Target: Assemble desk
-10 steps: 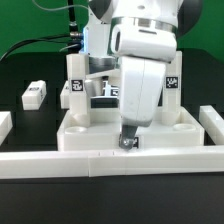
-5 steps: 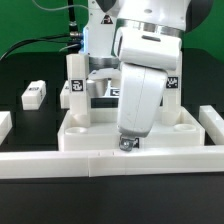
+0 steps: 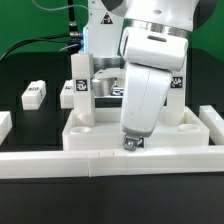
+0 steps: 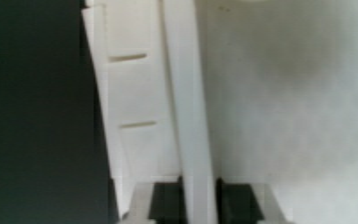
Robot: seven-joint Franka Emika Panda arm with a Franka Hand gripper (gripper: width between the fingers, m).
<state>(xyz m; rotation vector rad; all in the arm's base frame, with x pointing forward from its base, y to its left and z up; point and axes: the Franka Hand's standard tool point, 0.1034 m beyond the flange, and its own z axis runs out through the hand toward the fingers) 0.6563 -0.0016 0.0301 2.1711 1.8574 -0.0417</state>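
The white tray-like desk top (image 3: 98, 134) lies against the border wall. Two white tagged legs stand upright in its far sockets, one on the exterior view's left (image 3: 81, 88) and one on the right (image 3: 177, 92), partly hidden by the arm. My gripper (image 3: 131, 143) points down at the top's near rim. In the wrist view the thin white rim (image 4: 188, 90) runs straight between my fingers, and my gripper (image 4: 197, 202) is shut on it. A loose white leg (image 3: 34, 94) lies on the black table at the far left.
The long low white border wall (image 3: 60, 164) runs along the front, with short side pieces at the left (image 3: 5, 124) and right (image 3: 214, 122). A tagged white piece (image 3: 106, 88) shows behind the arm. Cables hang at the back.
The desk top with its two upright legs has slid toward the exterior view's right, along with my gripper on its near rim. The loose leg has not moved.
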